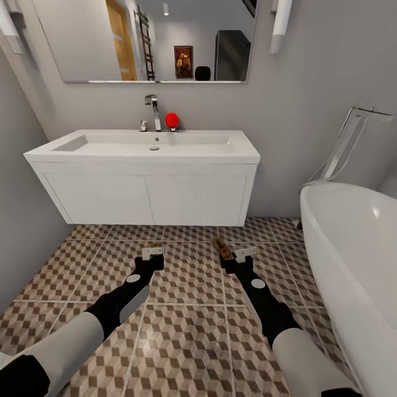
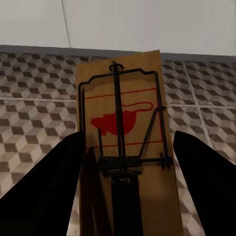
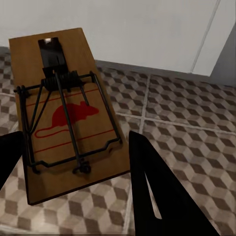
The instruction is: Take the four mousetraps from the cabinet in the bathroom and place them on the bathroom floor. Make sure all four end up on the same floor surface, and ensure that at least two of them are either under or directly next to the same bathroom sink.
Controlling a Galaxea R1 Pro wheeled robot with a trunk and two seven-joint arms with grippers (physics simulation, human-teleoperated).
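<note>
— Mousetraps first: where are they, from the head camera?

— I see one in each hand. My left gripper [image 1: 153, 252] sits at about six o'clock from the sink [image 1: 144, 149], low over the floor [image 1: 187, 336], with only a sliver of board showing at its tip. My right gripper [image 1: 236, 256] is at about five o'clock from the sink, and its mousetrap [image 1: 222, 247] sticks out toward eleven o'clock. The bathtub [image 1: 353, 259] stands at three o'clock, the mirror [image 1: 149, 38] at twelve, with a faucet [image 1: 153, 110] and a red ball [image 1: 172, 119] on the basin's back edge.

— Left wrist camera?

— The left mousetrap [image 2: 125, 142] stands lengthwise between my two dark fingers [image 2: 49, 191], which are clenched on its long edges. Its wire bar and red mouse print face the camera, with tiles and the white sink cabinet beyond.

— Right wrist camera?

— The right mousetrap [image 3: 64, 115] lies tilted between the fingers [image 3: 162, 191], grasped at its edges, above the patterned tiles.
</note>
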